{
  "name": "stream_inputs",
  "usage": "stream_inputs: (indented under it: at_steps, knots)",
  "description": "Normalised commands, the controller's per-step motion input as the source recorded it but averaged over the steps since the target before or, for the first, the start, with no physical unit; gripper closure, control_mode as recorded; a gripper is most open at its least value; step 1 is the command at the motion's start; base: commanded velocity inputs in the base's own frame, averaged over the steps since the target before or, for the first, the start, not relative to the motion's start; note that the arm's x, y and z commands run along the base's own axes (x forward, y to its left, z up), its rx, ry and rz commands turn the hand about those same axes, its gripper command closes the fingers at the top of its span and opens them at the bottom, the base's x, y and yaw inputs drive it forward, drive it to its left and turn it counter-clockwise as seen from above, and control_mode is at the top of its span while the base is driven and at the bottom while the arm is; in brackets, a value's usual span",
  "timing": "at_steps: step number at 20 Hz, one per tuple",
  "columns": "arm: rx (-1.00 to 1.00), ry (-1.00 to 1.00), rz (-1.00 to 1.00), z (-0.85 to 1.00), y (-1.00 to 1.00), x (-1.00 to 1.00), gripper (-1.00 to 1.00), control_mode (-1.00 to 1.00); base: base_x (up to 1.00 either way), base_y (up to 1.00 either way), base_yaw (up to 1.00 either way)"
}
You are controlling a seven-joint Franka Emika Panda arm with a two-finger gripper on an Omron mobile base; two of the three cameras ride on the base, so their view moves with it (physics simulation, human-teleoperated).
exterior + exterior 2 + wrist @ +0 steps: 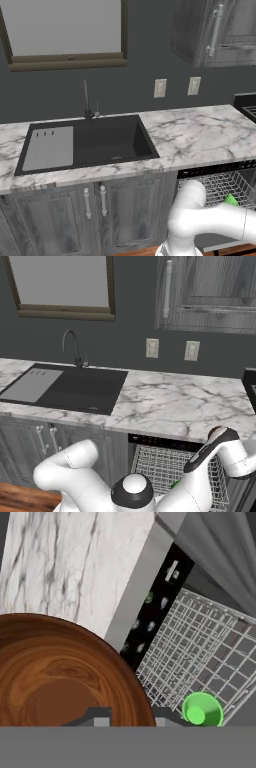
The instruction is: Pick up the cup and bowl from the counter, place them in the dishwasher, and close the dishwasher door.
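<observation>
- Hand view, near its bottom edge: the jaws [131, 721] pinch the rim of the reddish-brown bowl [60, 677], which looms large at the lower left; one dark fingertip shows inside the bowl, the other just outside its rim
- Same view: the green cup [202, 710] sits in the white wire rack [200, 657] of the dishwasher [155, 619], at the lower right, apart from the bowl; the black strip with small pale marks runs between the rack and the marble tabletop [75, 562]
- Left base view: the cup [231, 200] peeks out as a green spot in the pulled-out rack [225, 187], partly hidden by the white arm; the black sink basin [90, 142] with its faucet [86, 100] lies to the left on the tabletop [200, 132]
- Right base view: the arm's forearm crosses in front of the rack [165, 466]; a sliver of green [174, 484] shows beside it; two wall outlets [152, 348] sit above the tabletop [175, 401]; grey cabinet doors [30, 446] stand left of the dishwasher
</observation>
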Motion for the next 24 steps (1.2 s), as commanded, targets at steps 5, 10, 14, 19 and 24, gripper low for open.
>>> stream_inputs:
  at_steps: [5, 10, 14, 19, 24]
  knots:
    - [-0.04, 0.00, 0.09, -0.31, 0.00, -0.28, 1.00, -1.00, 0.00, 0.00, 0.00]
    - [-0.01, 0.00, 0.01, -0.31, 0.00, -0.01, 1.00, -1.00, 0.00, 0.00, 0.00]
    - [0.00, 0.00, 0.00, -0.38, 0.00, 0.00, 1.00, -1.00, 0.00, 0.00, 0.00]
    - [0.00, 0.01, 0.00, -0.46, 0.00, 0.02, 1.00, -1.00, 0.00, 0.00, 0.00]
    - [0.00, 0.03, 0.00, -0.59, 0.00, 0.08, 1.00, -1.00, 0.00, 0.00, 0.00]
